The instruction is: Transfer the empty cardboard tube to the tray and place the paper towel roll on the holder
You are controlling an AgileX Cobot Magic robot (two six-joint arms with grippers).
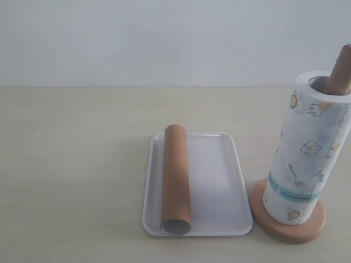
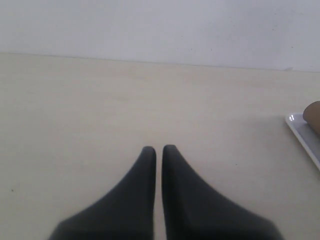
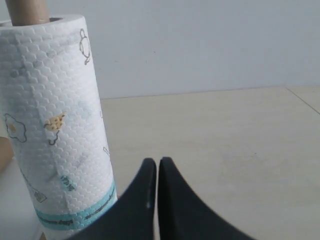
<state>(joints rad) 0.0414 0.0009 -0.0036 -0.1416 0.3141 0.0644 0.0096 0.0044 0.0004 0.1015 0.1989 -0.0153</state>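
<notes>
The brown cardboard tube [image 1: 175,178] lies lengthwise on the left part of the white tray [image 1: 219,181]. The paper towel roll [image 1: 307,159] stands on the wooden holder [image 1: 290,230], with the rod's top [image 1: 340,68] sticking out above it. In the right wrist view the roll [image 3: 50,115] rises close beside my right gripper [image 3: 158,161], which is shut and empty. My left gripper [image 2: 158,149] is shut over bare table, holding nothing; the tray's corner [image 2: 300,131] and the tube's end [image 2: 313,115] show at that view's edge. Neither gripper appears in the exterior view.
The pale table [image 1: 71,164] stretches left of the tray, and a plain white wall [image 1: 164,38] stands behind it. The holder's base nearly touches the tray's right rim.
</notes>
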